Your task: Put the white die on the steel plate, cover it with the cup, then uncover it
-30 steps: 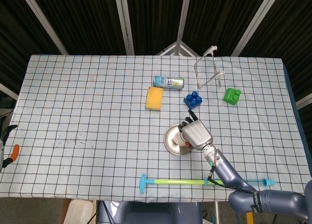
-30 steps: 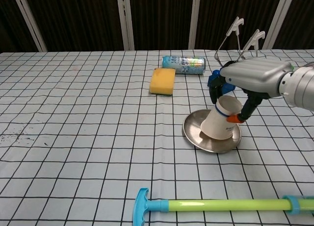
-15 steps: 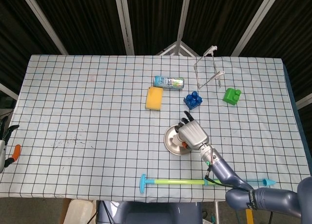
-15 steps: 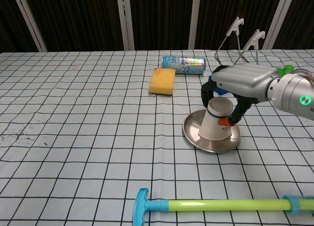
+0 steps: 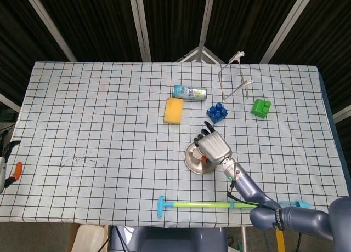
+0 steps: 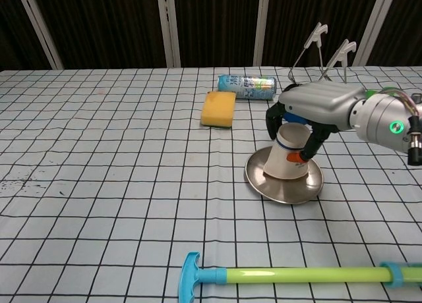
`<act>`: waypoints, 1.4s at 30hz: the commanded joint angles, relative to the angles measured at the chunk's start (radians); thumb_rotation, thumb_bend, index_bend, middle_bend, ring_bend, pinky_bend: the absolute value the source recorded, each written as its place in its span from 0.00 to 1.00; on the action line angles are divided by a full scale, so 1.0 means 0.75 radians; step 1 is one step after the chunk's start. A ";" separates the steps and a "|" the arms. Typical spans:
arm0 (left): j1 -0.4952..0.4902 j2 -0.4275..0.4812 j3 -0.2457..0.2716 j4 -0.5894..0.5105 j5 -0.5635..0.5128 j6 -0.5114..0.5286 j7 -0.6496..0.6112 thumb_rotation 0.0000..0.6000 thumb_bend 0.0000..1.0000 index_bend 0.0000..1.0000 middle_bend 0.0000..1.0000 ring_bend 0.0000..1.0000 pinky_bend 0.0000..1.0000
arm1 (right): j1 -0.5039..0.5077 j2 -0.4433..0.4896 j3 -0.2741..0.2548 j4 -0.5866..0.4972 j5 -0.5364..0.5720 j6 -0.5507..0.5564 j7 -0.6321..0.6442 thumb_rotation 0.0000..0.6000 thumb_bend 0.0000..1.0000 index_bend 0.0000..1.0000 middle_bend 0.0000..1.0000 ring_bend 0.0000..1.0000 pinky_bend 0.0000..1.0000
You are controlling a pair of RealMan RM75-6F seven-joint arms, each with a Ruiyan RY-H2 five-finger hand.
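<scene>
On steel plate point(image 6: 285, 187): cup point(image 6: 285, 160) inverted, slightly tilted; right hand point(image 6: 315, 104) fingers point(image 6: 308, 143) grasping it.

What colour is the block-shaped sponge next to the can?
Yellow-orange sponge, clearest in the chest view.

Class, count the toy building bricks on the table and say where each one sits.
2. The blue brick sits just behind the steel plate, and the green brick lies further right, near the wire rack.
</scene>
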 commanded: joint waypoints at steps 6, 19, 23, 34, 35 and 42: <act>0.000 -0.001 0.001 -0.001 -0.002 -0.001 0.005 1.00 0.60 0.22 0.00 0.00 0.03 | -0.023 0.027 -0.013 0.001 0.006 -0.008 0.016 1.00 0.36 0.58 0.46 0.24 0.02; -0.001 -0.002 0.005 -0.006 0.005 0.001 0.012 1.00 0.60 0.22 0.00 0.00 0.03 | -0.075 0.096 -0.055 -0.105 -0.050 0.014 0.043 1.00 0.36 0.58 0.47 0.24 0.02; 0.001 0.000 0.005 -0.008 0.006 0.004 0.007 1.00 0.60 0.22 0.00 0.00 0.03 | -0.078 0.105 -0.052 -0.130 -0.060 0.020 0.037 1.00 0.36 0.58 0.47 0.24 0.02; 0.002 0.007 0.004 -0.006 0.007 0.003 -0.010 1.00 0.60 0.22 0.00 0.00 0.03 | -0.060 0.065 -0.036 -0.130 -0.046 -0.019 0.042 1.00 0.36 0.58 0.47 0.24 0.02; 0.003 0.007 0.003 -0.005 0.006 0.004 -0.013 1.00 0.60 0.22 0.00 0.00 0.03 | -0.058 0.058 -0.035 -0.122 -0.043 -0.024 0.044 1.00 0.36 0.58 0.47 0.24 0.02; 0.002 0.009 0.002 -0.002 0.004 0.000 -0.018 1.00 0.60 0.22 0.00 0.00 0.03 | -0.051 0.026 -0.026 -0.076 -0.039 -0.038 0.056 1.00 0.36 0.58 0.47 0.24 0.02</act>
